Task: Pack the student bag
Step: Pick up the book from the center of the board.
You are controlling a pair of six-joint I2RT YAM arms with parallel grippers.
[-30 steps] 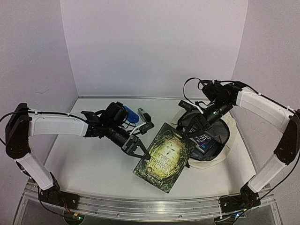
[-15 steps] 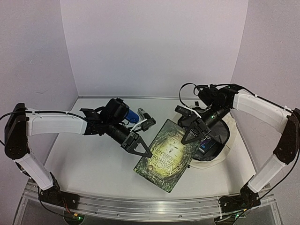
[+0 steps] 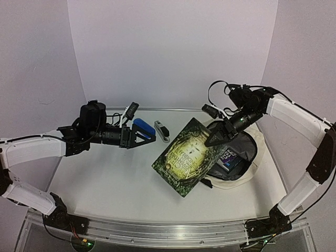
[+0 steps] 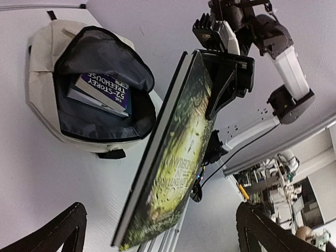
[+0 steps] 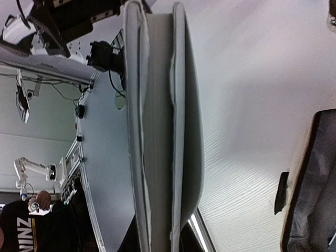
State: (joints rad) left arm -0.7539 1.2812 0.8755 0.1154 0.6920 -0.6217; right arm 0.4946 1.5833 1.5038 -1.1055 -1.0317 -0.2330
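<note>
1. At the right side of the worktop [image 3: 105,184], the student bag [image 4: 39,68] is laid flat w/ its mouth unzipped and gaping. A purple book [image 4: 100,92] is seen inside, against the dark lining.
2. A green book [image 3: 186,157] is clamped at its upper edge by the right tool [image 3: 214,139], w/ both fingers pressed on the covers. It is held tilted, w/ the upper end just beside the bag mouth and the lower end out over the worktop. Whether the lower corner touches the surface can't be told.
3. The left tool [image 3: 151,137] is spread wide w/ nothing in it. It is kept well apart from the green book, near a blue object [image 3: 142,125] and a small grey item [image 3: 161,130].
4. Step in hand, as judged: the green book is to be fed into the bag. The free end should be swung toward the opening, then lowered and slid in over the purple book. The grip is best kept until most of the cover is past the zipper line.
5. Edges: the bag lip is soft and could be folded inward or dragged by a book corner. The book looks approx. as wide as the mouth, so entry should be made corner-first and aligned w/ the opening.
6. Room: open worktop is available in front & left of the bag. The side wall [image 3: 299,79] is close on the right, so little swing is allowed there.
</note>
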